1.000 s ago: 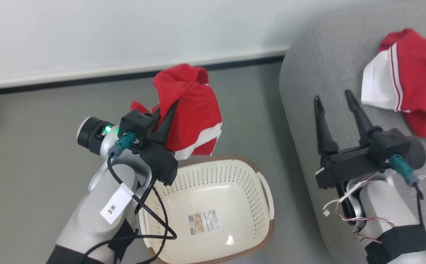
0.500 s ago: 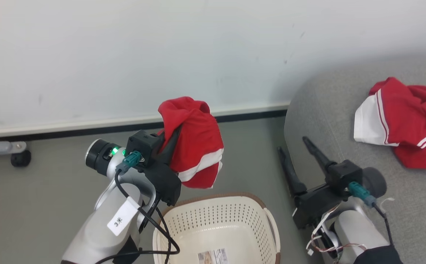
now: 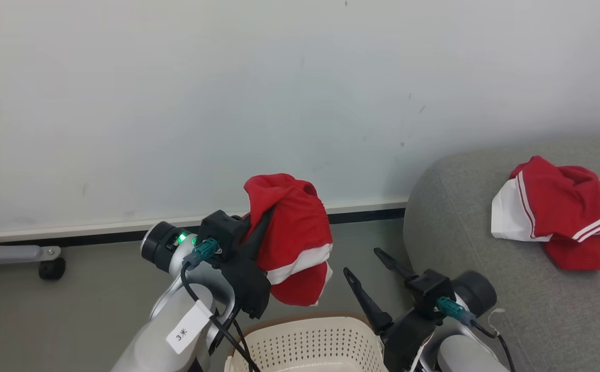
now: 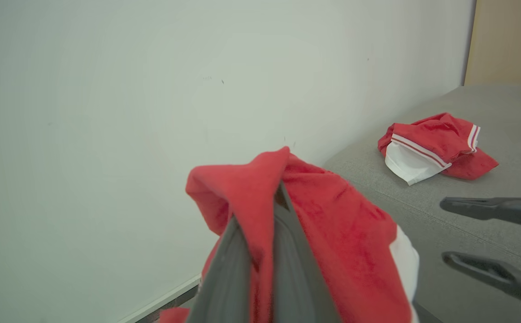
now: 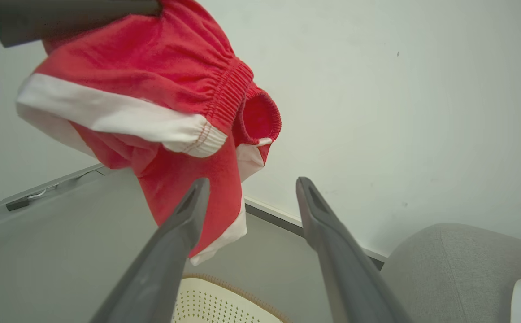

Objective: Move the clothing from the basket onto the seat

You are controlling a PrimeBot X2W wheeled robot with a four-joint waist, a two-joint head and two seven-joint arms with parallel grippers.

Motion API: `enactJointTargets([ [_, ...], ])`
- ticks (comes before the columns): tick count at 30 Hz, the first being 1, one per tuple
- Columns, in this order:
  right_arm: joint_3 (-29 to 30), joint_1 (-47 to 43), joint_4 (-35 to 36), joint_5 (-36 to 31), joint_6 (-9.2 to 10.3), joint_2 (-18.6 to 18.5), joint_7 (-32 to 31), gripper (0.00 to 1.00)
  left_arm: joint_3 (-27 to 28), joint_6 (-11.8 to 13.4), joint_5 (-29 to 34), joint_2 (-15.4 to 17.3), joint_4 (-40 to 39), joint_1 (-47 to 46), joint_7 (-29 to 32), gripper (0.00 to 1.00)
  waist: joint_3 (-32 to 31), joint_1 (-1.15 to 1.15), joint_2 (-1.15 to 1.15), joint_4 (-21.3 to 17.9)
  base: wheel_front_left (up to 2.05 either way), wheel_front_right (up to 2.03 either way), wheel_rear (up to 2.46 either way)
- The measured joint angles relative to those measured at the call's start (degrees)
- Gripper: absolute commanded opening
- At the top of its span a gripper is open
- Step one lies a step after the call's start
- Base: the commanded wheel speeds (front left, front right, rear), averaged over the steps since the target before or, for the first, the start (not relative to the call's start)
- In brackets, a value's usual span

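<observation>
My left gripper [image 3: 268, 214] is shut on a red garment with a white band [image 3: 295, 243], holding it in the air above the cream perforated basket [image 3: 310, 343]. The same held garment [image 4: 332, 224] drapes over my left gripper [image 4: 278, 190] and hangs before my right gripper [image 5: 251, 184], whose fingers stand open with nothing between them. That right gripper [image 3: 364, 261] hovers between the basket and the grey sofa [image 3: 460, 248]. A second red and white garment [image 3: 553, 212] lies crumpled on the sofa seat [image 4: 489, 134].
A pale wall with a dark baseboard [image 3: 362, 216] runs behind everything. A grey wheeled frame leg [image 3: 26, 256] stands at the far left on the grey floor. A tan panel [image 4: 507, 40] rises beyond the sofa.
The head camera has tilted up, so the basket has sunk to the bottom edge. My left gripper holds the red garment higher above the basket. My right gripper has drawn left, off the sofa.
</observation>
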State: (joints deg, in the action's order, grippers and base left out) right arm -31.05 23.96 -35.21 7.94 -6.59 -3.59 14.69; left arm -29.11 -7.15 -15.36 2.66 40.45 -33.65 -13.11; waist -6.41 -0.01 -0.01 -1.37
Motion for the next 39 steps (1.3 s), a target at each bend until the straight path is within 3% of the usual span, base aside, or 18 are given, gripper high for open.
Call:
enactJointTargets([
  [14, -3.61, 0.63, -6.15, 3.05, -0.47, 0.09, 0.00, 1.00, -2.78, 0.00, -1.31, -0.10, -4.97, 1.19, 2.45, 0.00, -1.07, 0.01, 0.01, 0.98, 0.00, 0.00, 0.00],
  [31, -5.63, 8.56, -13.66, 8.62, -0.48, 0.09, 0.00, 1.00, -8.05, 0.00, -3.05, -0.14, -12.84, 1.18, 5.10, 0.00, 0.13, 0.01, 0.01, 4.25, 0.00, 0.00, 0.00],
  [39, -14.56, 12.15, -15.41, 11.37, -0.49, 0.09, 0.00, 1.00, -10.01, -0.01, -5.17, -0.14, -15.72, 1.16, 6.53, 0.00, 0.66, 0.01, 0.01, 6.18, 0.00, 0.00, 0.00],
])
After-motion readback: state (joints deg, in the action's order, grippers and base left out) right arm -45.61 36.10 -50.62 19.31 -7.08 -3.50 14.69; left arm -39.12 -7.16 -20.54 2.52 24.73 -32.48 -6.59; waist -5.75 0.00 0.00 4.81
